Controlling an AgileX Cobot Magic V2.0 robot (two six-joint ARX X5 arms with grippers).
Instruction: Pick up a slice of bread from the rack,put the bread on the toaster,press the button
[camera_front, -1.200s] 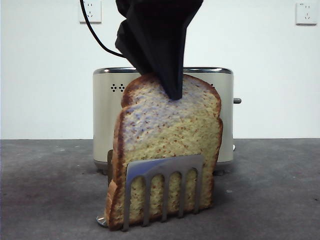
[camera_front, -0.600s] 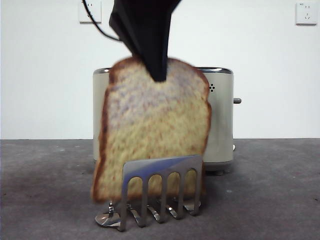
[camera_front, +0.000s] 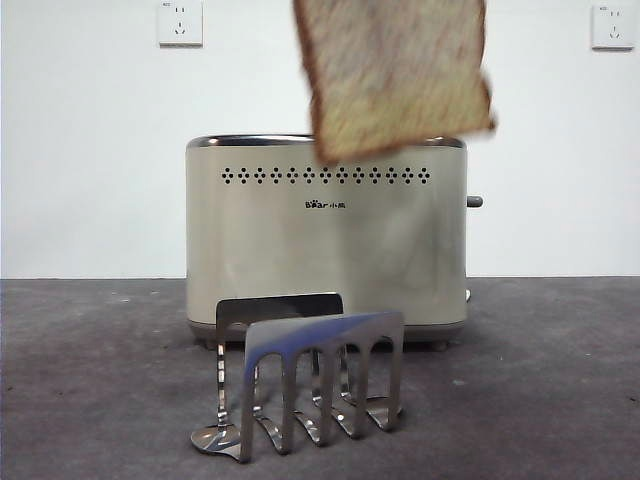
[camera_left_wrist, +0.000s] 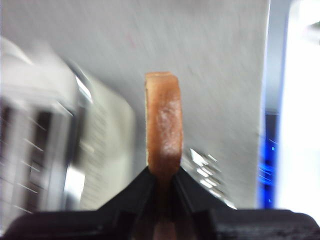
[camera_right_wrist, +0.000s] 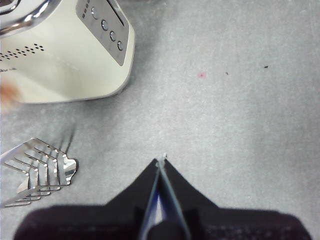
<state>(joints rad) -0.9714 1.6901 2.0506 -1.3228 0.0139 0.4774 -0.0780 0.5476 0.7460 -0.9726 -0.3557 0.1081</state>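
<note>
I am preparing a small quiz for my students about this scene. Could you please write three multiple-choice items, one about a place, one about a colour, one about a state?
1. Where is the slice of bread?
A. In the rack
B. In the air, higher than the toaster's top
C. Flat on the table

2. What colour is the toaster?
A. Cream-beige
B. Red
C. Black

3. How is the left gripper?
A. Open, holding nothing
B. Shut on the slice of bread
C. Pressing the button

Answers:
1 B, the front view shows it above the toaster, the rack bare.
2 A, its pale body shows it.
3 B, the left wrist view shows both jaws clamping the crust.
</note>
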